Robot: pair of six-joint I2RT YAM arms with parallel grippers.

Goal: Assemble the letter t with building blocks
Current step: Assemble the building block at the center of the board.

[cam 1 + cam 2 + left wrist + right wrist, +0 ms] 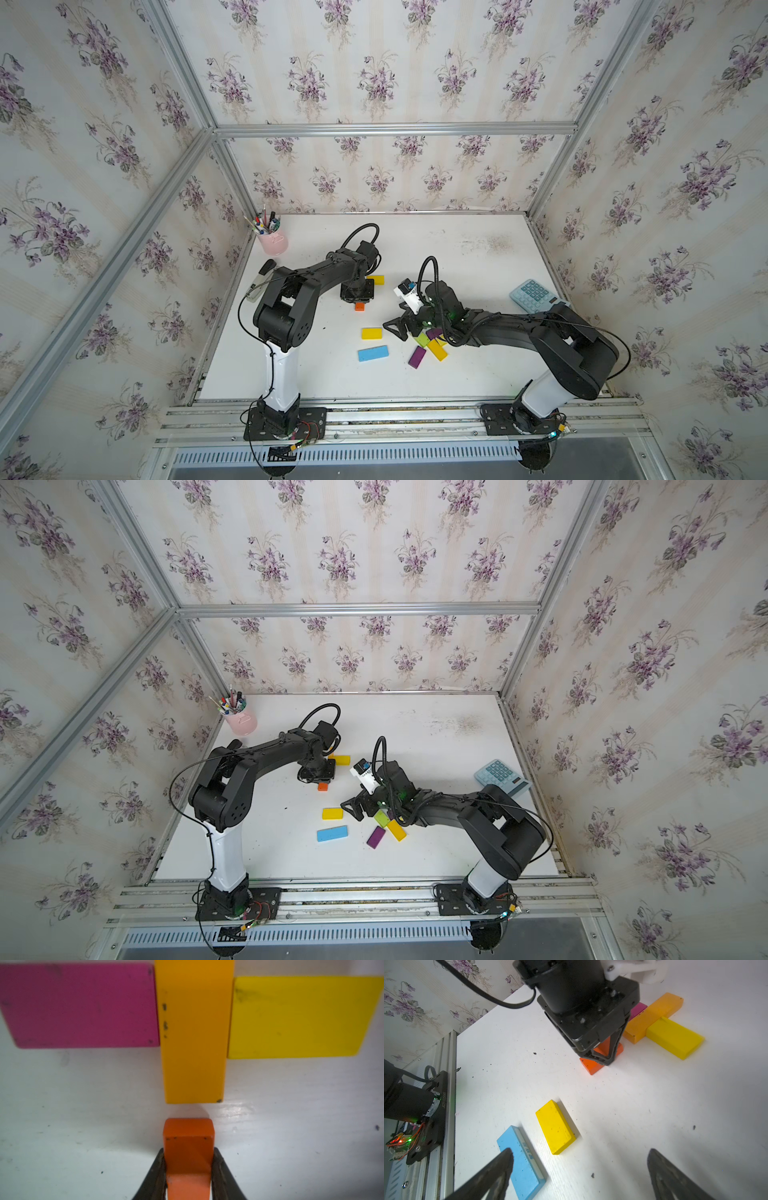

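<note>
In the left wrist view a magenta block (81,1005) and a yellow block (301,1016) lie flat on either side of an amber block (194,1032), forming a cross. My left gripper (188,1151) is shut on a dark orange block (188,1138), which lies in line with the amber block's end with a small gap between. In both top views this gripper (358,296) points straight down. My right gripper (579,1157) is open and holds nothing, low over the table by a loose yellow block (554,1126) and a light blue block (519,1159).
Under the right arm lie lime (423,339), yellow (437,350) and purple (417,357) blocks. A pale blue calculator (534,295) sits at the right edge. At the left edge are a stapler (262,280) and, further back, a pink pen cup (273,241).
</note>
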